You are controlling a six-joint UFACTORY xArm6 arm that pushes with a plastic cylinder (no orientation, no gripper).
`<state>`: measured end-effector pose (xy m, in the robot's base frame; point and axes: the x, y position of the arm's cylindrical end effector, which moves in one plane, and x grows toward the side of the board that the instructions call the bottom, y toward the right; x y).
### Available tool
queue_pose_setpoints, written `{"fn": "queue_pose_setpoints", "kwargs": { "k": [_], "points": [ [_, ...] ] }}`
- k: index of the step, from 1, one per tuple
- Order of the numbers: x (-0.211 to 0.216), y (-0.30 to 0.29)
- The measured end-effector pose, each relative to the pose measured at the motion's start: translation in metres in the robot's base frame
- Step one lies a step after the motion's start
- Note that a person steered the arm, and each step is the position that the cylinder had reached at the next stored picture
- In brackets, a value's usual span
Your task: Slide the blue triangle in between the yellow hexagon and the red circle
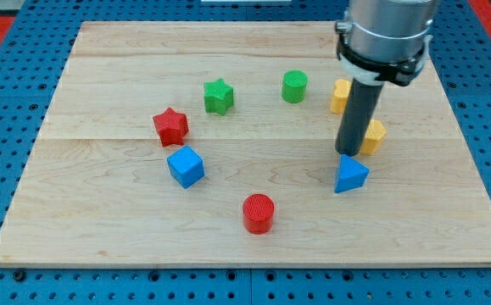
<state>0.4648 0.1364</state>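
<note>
- Camera view: your arm carries no claw, only a rod, so nothing is held; my tip (348, 153) stands at the upper edge of the blue triangle (350, 175), right of centre, seemingly touching it.
- The yellow hexagon (372, 135) sits just upper right of the tip; the red circle (259, 212) lies well apart at lower centre.
- Risk: a push from here would likely drive the triangle toward the frame's bottom, missing the gap.
- Risk: the rod may brush the hexagon, or the second yellow block (340, 96) partly hidden behind it, shifting your target gap.
</note>
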Motion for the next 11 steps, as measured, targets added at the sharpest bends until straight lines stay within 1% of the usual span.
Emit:
{"fn": "queue_pose_setpoints", "kwargs": {
  "k": [1, 2, 3, 4, 5, 6, 7, 9, 10, 11],
  "points": [
    [0.048, 0.014],
    [0.057, 0.053],
    [0.095, 0.049],
    [0.102, 0.009],
    [0.074, -0.014],
    [0.057, -0.041],
    [0.073, 0.001],
    [0.074, 0.03],
    [0.077, 0.056],
    [0.077, 0.065]
  ]
}}
